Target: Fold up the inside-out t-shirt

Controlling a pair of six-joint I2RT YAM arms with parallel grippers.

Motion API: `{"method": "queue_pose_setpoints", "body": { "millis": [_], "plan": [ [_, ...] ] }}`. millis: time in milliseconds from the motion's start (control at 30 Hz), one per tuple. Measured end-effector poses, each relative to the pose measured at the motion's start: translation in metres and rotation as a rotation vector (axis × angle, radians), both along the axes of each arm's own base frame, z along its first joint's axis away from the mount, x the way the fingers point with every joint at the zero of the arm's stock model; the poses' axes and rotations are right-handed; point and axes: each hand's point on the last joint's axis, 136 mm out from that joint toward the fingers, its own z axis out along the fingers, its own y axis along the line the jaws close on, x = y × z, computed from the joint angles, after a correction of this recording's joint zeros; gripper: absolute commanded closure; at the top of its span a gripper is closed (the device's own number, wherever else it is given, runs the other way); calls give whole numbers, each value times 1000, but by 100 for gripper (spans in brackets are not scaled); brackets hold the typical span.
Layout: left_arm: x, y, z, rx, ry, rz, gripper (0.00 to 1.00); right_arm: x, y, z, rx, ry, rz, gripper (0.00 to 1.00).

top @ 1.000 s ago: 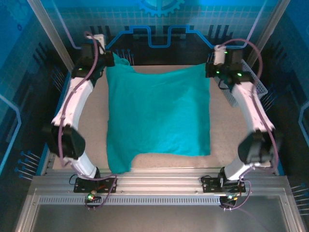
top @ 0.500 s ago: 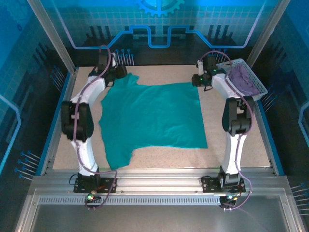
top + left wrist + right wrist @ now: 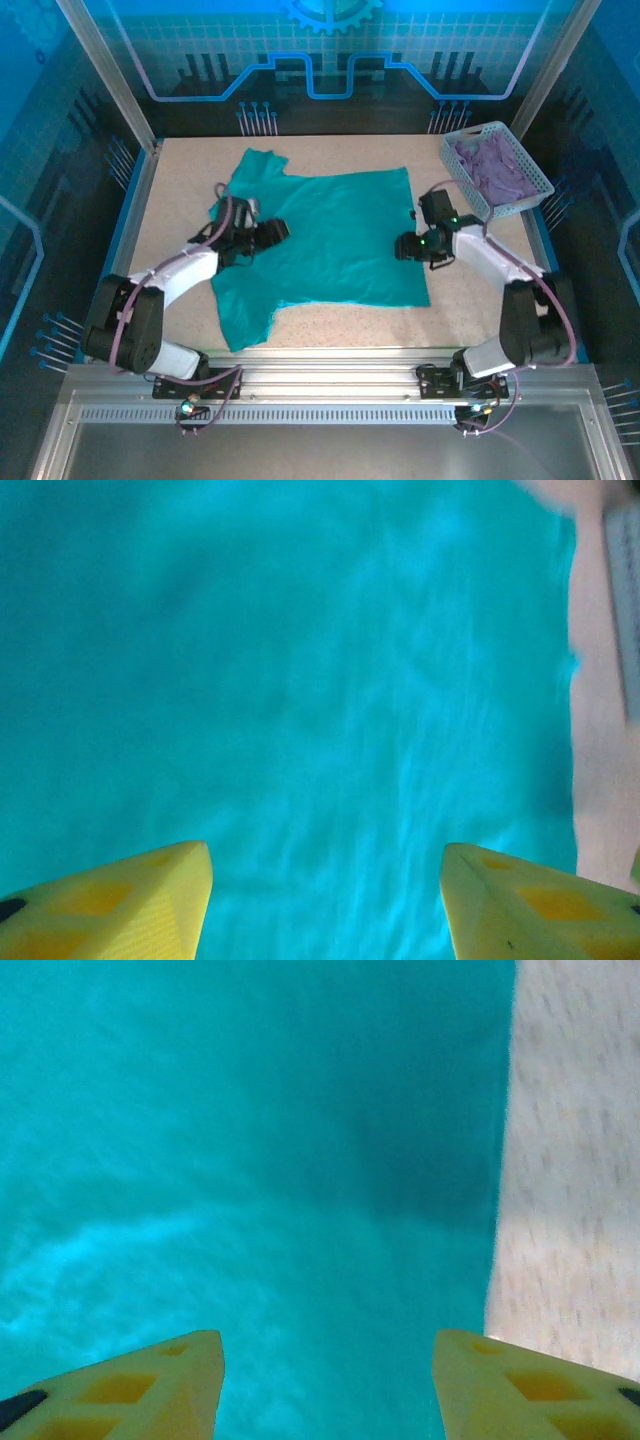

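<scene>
T-shirt (image 3: 335, 230) flat; left gripper (image 3: 327, 852), right gripper (image 3: 328, 1338) spread, empty.

A speckled beige table (image 3: 180, 190) sits inside an enclosure of blue-lit panels (image 3: 330, 50) printed with circuit-like lines, rising behind the table and at both its sides. A ribbed aluminium rail (image 3: 330, 385) runs along the table's near edge, under cool blue light.

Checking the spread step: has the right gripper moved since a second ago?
Yes. The right gripper drew back from the far edge of the table to over the t-shirt.
</scene>
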Motion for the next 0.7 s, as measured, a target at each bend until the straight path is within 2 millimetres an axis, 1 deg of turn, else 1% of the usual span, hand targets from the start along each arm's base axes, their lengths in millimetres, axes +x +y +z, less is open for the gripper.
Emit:
{"method": "queue_pose_setpoints", "body": {
  "millis": [67, 167, 233, 300, 400, 467, 500, 567, 633, 700],
  "plan": [
    [-32, -16, -7, 17, 28, -68, 37, -21, -6, -5, 1, 18, -42, 42],
    [-64, -23, -18, 33, 71, -124, 36, -43, -13, -16, 0, 58, -97, 43],
    [-77, -27, -28, 46, 110, -151, 36, -54, -19, -23, -15, 84, -131, 44],
    [-85, -31, -39, 54, 152, -176, 36, -60, -22, -29, -26, 103, -153, 46],
    [-91, -34, -55, 52, 207, -198, 35, -60, -21, -31, -35, 102, -151, 50],
    [-95, -38, -67, 39, 254, -214, 35, -56, -6, -30, -31, 86, -100, 52],
    [-95, -41, -70, 28, 263, -221, 35, -54, 3, -29, -28, 75, -67, 53],
    [-92, -48, -67, -8, 245, -238, 35, -46, 27, -25, -9, 49, 13, 54],
    [-90, -53, -66, -24, 234, -252, 35, -35, 46, -23, 9, 33, 67, 56],
    [-88, -54, -65, -31, 225, -256, 34, -22, 58, -26, 27, 24, 90, 56]
  ]
}}
